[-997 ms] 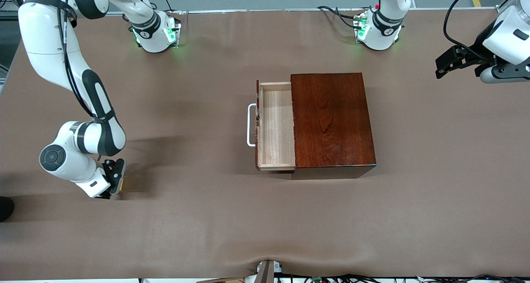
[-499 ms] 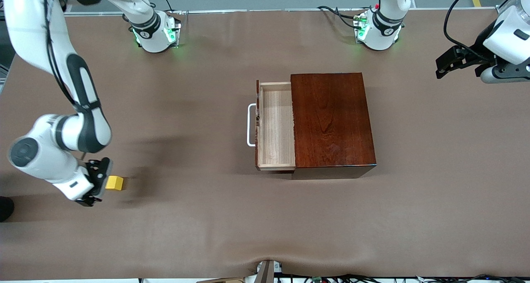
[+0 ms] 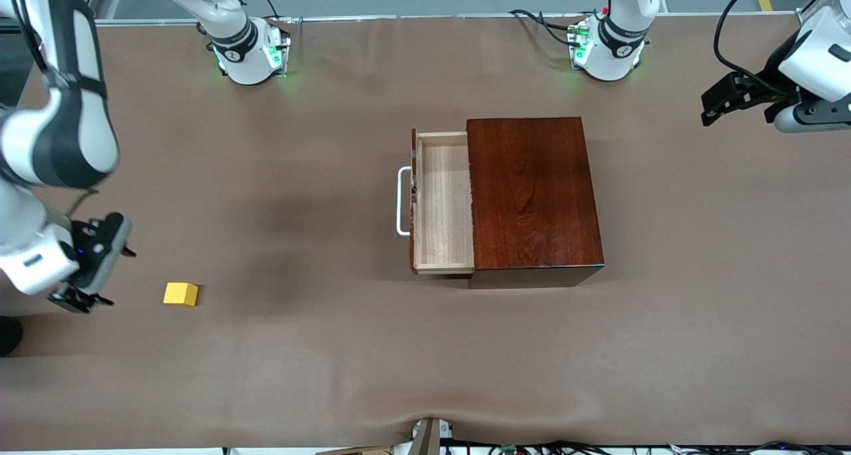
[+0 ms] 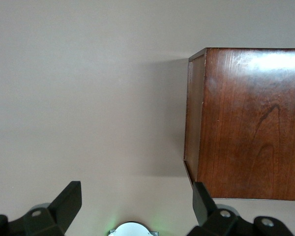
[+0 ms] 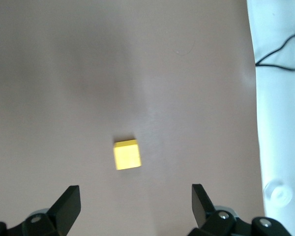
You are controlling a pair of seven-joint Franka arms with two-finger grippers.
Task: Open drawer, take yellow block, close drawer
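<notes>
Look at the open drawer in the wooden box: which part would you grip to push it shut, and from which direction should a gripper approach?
Grip the white handle on the drawer. It is a U-shaped bar standing clear of the drawer front, so open fingers can likely straddle it from above. It faces the right arm's end of the table, where the right gripper hangs open over the table near the yellow block.

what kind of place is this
Most likely a robotics lab bench set up for manipulation trials. Two robot arms are bolted along one edge of a brown-covered table, cables trail off its edges, and the only props are a wooden box with an open drawer and a yellow block.
</notes>
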